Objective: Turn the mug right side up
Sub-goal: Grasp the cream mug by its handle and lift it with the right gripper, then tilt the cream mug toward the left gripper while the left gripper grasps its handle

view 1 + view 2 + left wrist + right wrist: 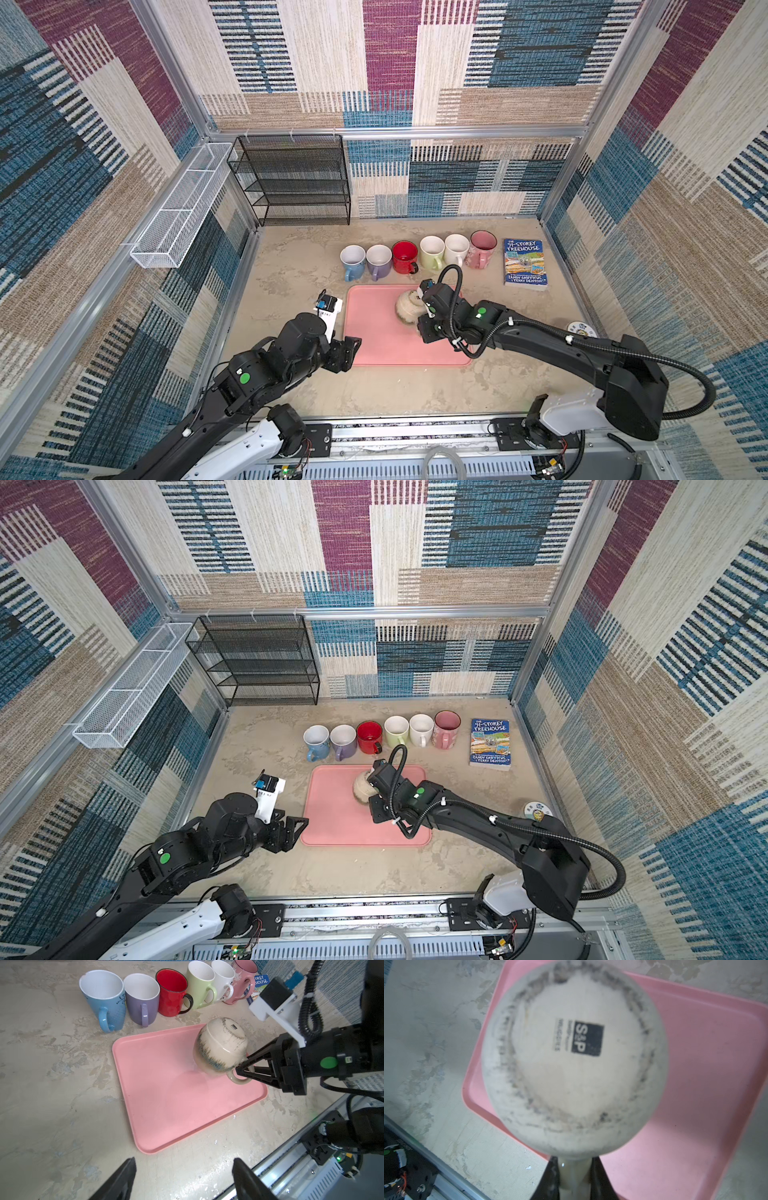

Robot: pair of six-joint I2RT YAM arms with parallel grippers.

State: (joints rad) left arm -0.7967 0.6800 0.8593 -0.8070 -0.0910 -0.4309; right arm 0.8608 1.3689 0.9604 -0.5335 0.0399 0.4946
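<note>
Grips the cream speckled mug (221, 1047) by its handle (239, 1080) with the right jaws, pinched shut on the loop from both sides. Shows the mug's stamped base (571, 1059) facing upward and a little tilted, so not yet righted. Places it over the far middle part of the pink tray (374, 336), in both top views just in front of the row of six upright mugs (405, 255) on the bench (291, 266). Cannot tell for sure whether the rim rests on the tray or hangs just clear; looks slightly raised in the left wrist view. Leaves the left jaws spread wide and empty over the bench, beside the tray's near left corner and well apart from the mug. Judges the grasp done and the turn itself hardly begun. Remains to lift clear, roll the wrist about half a turn until the mouth faces up, set the mug on its base and let go. Risks a slip at the thin handle during the roll.
</note>
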